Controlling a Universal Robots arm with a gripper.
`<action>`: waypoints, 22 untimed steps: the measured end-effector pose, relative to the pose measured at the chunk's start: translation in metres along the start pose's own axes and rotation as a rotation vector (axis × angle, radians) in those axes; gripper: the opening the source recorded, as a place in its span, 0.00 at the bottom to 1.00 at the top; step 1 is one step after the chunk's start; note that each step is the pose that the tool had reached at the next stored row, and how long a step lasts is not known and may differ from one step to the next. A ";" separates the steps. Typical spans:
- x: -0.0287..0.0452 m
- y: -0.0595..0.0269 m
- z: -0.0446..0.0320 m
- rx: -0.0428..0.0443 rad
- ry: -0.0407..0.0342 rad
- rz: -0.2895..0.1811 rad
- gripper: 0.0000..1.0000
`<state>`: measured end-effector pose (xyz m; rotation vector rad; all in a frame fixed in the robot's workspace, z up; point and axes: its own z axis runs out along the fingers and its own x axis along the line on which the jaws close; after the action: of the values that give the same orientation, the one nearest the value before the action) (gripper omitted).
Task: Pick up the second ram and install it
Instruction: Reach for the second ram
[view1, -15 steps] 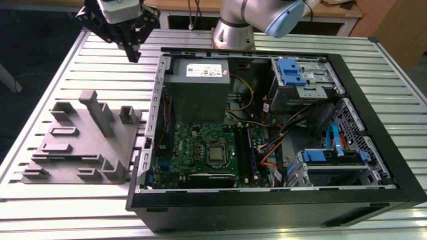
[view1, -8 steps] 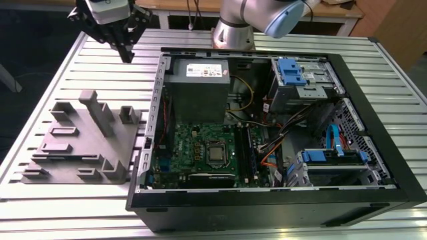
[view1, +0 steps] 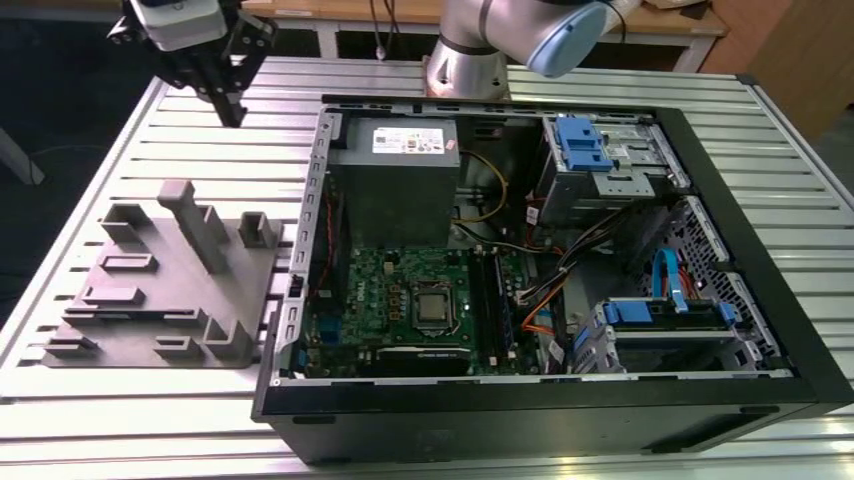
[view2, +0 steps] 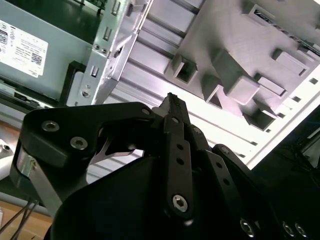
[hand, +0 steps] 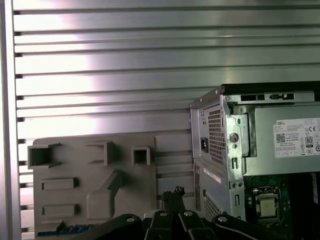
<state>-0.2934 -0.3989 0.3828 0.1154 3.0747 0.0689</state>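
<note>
Exterior view: the gripper hangs above the far left corner of the slatted metal table, well clear of its surface, and its two black fingers taper together to one point. In the second wrist view the fingertips meet with no gap, and nothing can be seen clamped between them, so the pincer is closed and empty as far as the pictures tell. Below it and nearer, on the exterior view's left, sits the grey plastic block with its upright slotted posts. Just beside that, on the exterior view's right, the open computer case lies on its side. Inside the case the grey power-supply box fills the far left corner. The green motherboard lies nearer, with the square processor socket about in its middle, and blue drive brackets stand at the far right. In the first wrist view the closed gripper hangs over the strip of table between the grey block and the case wall. A thin bluish-green strip, which looks to be the second ram, lies along the block's near part, apart from the fingers and partly cut off by the gripper's body. I cannot tell in which slot it rests.
</note>
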 end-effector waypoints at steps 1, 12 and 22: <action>0.0034 -0.0004 0.0001 0.0000 -0.0008 0.000 0.07; 0.0359 -0.0110 0.0032 -0.0004 -0.0048 0.000 0.07; 0.0544 -0.0259 0.0080 -0.0004 -0.0055 0.000 0.07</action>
<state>-0.3489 -0.4202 0.3703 0.1150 3.0691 0.0692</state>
